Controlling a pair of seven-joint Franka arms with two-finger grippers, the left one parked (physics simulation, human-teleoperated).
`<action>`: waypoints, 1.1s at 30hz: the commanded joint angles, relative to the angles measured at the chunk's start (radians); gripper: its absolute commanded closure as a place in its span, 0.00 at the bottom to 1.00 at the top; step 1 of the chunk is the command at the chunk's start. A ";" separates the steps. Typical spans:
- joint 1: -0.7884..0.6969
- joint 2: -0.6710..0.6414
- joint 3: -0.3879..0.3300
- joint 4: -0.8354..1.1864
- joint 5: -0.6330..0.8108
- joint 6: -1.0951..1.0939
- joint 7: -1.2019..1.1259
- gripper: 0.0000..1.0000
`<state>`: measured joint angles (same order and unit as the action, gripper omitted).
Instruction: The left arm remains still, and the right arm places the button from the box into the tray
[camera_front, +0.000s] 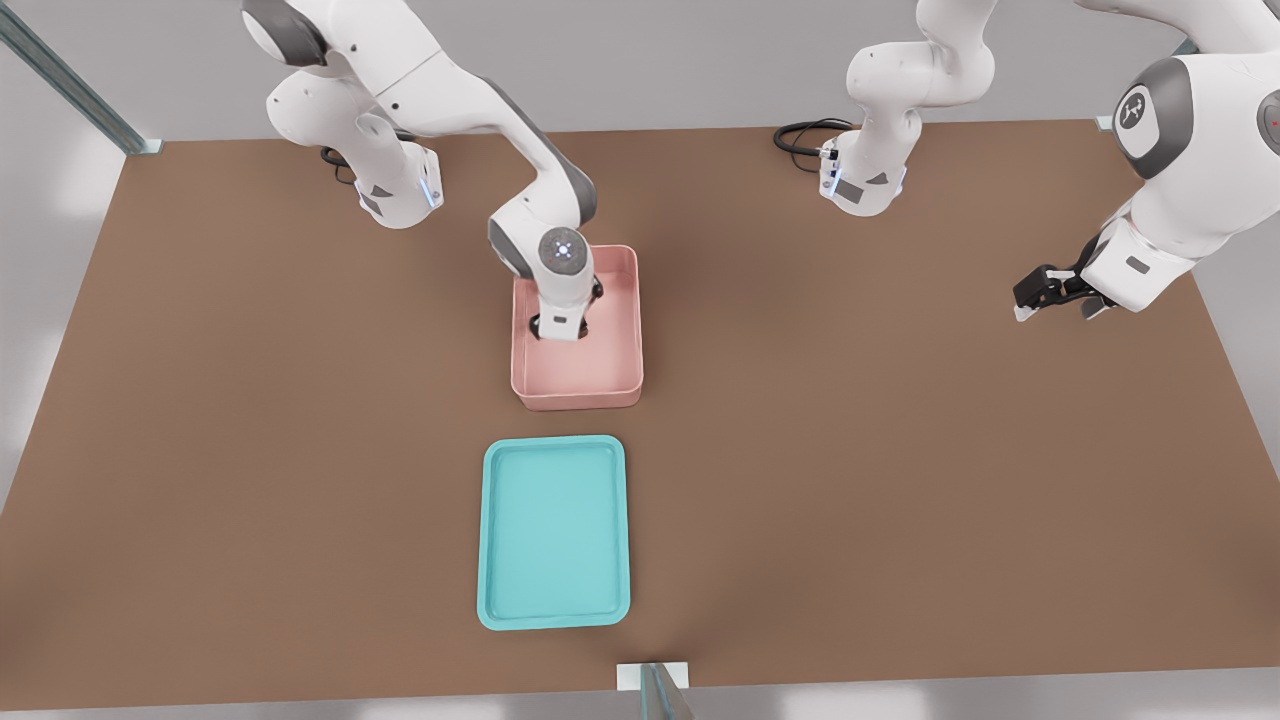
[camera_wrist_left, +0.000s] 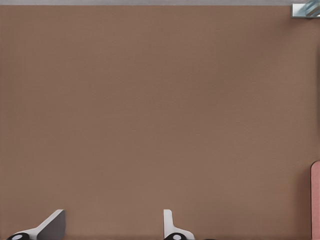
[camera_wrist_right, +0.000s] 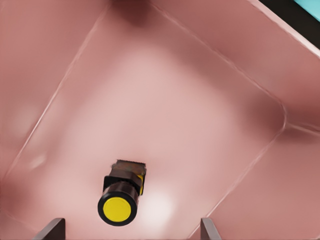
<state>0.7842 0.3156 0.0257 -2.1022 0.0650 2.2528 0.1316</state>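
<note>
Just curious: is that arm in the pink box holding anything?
No. The gripper is open inside the box, with the button lying unheld between its fingers.

Front view: high, looking down on the brown worktop. Right wrist view: close, inside the pale pink rectangular plastic box, shared with the front view, above open jaws.

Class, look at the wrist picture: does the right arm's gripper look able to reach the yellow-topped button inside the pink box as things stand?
Probably yes. The gripper is down inside the pink box, its fingers open, and the button lies on the box floor between them with nothing covering it.
</note>
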 joint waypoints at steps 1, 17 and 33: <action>0.003 0.005 0.000 -0.010 0.009 0.128 0.137 0.00; 0.032 0.120 0.000 -0.056 -0.040 0.255 0.126 0.00; 0.040 0.112 0.000 -0.081 -0.037 0.240 0.132 0.49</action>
<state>0.8237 0.4289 0.0261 -2.1836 0.0286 2.4939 0.2413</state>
